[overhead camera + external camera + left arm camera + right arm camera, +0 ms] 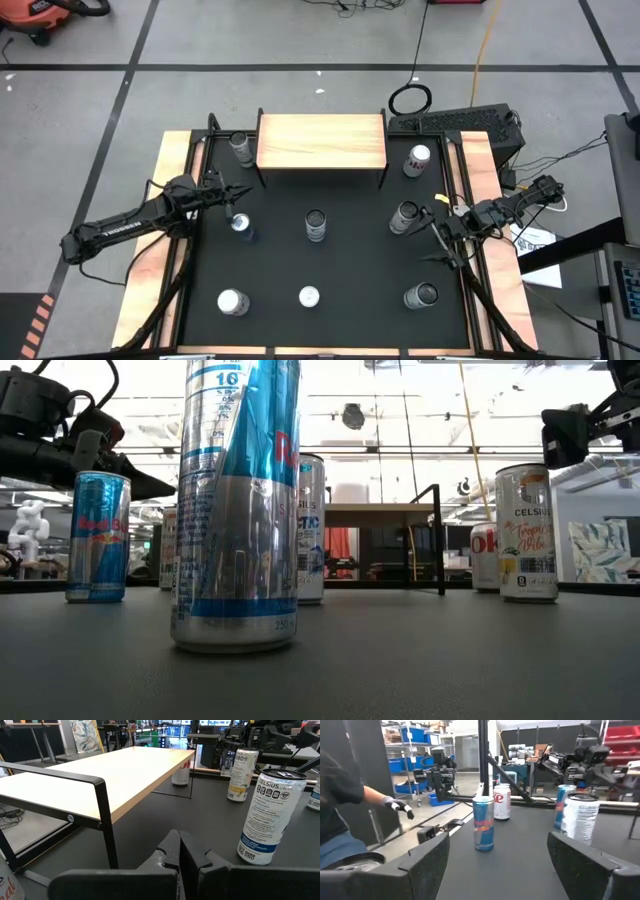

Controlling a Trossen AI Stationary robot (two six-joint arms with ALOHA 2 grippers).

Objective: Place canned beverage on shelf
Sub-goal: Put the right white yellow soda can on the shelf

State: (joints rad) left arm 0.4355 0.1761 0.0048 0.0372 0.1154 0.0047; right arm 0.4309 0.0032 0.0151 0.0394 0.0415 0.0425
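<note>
**High view: right gripper wide, nothing on the shelf yet**

The right gripper [440, 240] hung released beside a can [404, 216], its fingers spread and holding nothing. To my eye it needed to centre on that can before closing, staying clear of its neighbours. The shelf [322, 141] stood farther off, beyond that can. The left gripper [232, 192] waited clenched and empty, near the shelf's corner.

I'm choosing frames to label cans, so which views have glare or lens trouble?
Low view: bright ceiling lights wash out the background, and the nearest can looms oversized and runs off the top edge. Left wrist view: the shelf top glares pale. High view: even light, cans readable.
</note>
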